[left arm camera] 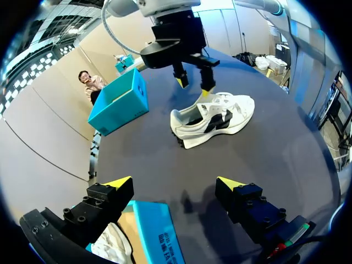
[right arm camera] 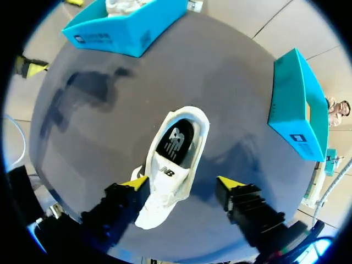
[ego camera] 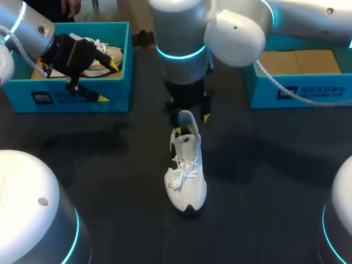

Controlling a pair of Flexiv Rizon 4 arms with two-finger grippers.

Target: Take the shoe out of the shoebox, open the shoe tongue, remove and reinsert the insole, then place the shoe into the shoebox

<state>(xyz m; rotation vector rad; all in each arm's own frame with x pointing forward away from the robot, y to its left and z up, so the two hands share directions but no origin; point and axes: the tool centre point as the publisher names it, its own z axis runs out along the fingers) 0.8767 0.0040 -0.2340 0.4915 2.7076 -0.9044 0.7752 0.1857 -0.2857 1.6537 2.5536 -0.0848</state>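
Overhead, a white shoe stands on the dark worktop, out of its box, toe nearest the camera. The right jaws hang wide just above its heel, holding nothing. The left jaws, also wide and empty, hover over the left shoebox, which holds a second shoe. The right shoebox looks empty.

From the left wrist, the shoe shows side-on, with one yellow tip of the right jaws close to its heel collar; contact is unclear.

Only the right wrist looks down the shoe's opening, where a dark insole lies inside. Lifting out seems done. Whether the insole has yet to come out or is already back cannot be told. Boxing remains.
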